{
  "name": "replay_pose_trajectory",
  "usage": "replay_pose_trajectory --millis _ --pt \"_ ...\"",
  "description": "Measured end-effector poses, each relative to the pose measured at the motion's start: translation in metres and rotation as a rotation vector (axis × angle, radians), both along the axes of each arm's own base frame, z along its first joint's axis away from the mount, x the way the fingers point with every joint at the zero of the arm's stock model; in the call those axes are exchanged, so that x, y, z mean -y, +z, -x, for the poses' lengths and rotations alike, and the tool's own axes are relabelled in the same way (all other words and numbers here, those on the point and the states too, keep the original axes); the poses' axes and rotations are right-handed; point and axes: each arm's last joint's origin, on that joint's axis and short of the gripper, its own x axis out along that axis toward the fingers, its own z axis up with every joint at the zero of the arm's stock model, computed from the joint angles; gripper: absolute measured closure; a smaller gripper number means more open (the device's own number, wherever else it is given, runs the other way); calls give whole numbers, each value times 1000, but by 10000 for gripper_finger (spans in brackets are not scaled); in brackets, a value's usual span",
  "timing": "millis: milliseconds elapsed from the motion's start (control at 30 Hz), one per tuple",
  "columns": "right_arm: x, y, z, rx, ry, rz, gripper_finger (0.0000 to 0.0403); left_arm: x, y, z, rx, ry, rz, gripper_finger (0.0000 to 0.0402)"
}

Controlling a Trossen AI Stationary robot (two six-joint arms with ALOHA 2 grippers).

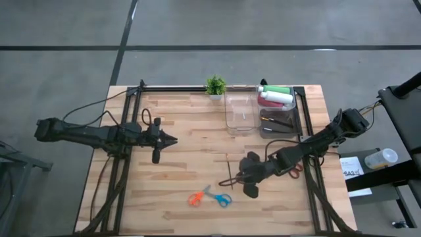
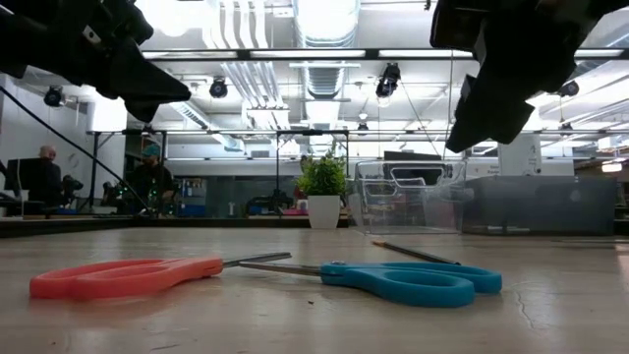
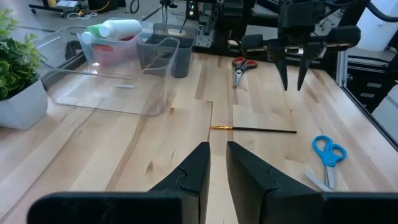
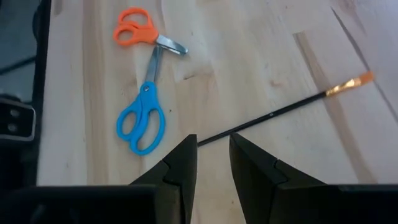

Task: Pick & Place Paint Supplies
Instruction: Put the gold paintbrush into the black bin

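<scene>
Right, going left to right. My left gripper (image 1: 172,140) hovers over bare wood on the left half of the table (image 1: 177,191), fingers held a narrow slit apart, pinching nothing. It just waits.

Mid-table, near the front edge: orange scissors (image 1: 195,199) and blue scissors (image 1: 222,199), blades crossing. Not my targets, I think.

The paintbrush (image 1: 228,170) lies flat on the wood just behind them, apart from both. Thin dark handle, metal ferrule, orange bristle tip (image 4: 365,78). It's the one paint supply I can see left out on the open table.

My right gripper (image 1: 246,176) hangs just above the handle end of the brush, fingers (image 4: 180,168) a small gap apart, empty, not touching it.

So the step is the approach to the brush pick. Next move likely needs a straight drop so the fingers straddle the handle, then a close. The handle is thin and flat on the wood, so a shallow grasp could roll it away.

Back right: a clear bin (image 1: 239,112), then another with green, white and pink-red bottles (image 1: 275,96) behind the grey bin with dark brushes. A red-handled pair of scissors (image 3: 240,65) lies beside it. Potted plant (image 1: 215,85) sits at the back edge.
</scene>
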Motion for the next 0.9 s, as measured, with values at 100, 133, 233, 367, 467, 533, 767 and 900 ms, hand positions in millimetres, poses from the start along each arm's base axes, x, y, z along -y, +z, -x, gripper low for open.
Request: replay_pose_trajectory --millis 100,133,233,367,467,533,767,900 --pt "0 0 0 -10 -66 -60 310 0 0 0 0 0 0 340" --pt "0 0 0 -13 -82 -73 310 0 0 0 0 -1 0 340" --pt "0 0 0 -13 -90 -81 310 0 0 0 0 -1 -3 340" --pt "0 0 0 -13 -91 -81 310 0 0 0 0 -1 -3 340" --pt "0 0 0 -13 -90 -80 310 0 0 0 0 -1 -3 340" --pt "0 0 0 -8 -90 -81 310 0 0 0 0 -2 -3 340" --pt "10 3 -8 54 -13 13 310 0 0 0 -1 -1 -3 340" --pt "21 5 -15 95 -49 34 310 0 -1 0 -6 -1 -3 340"
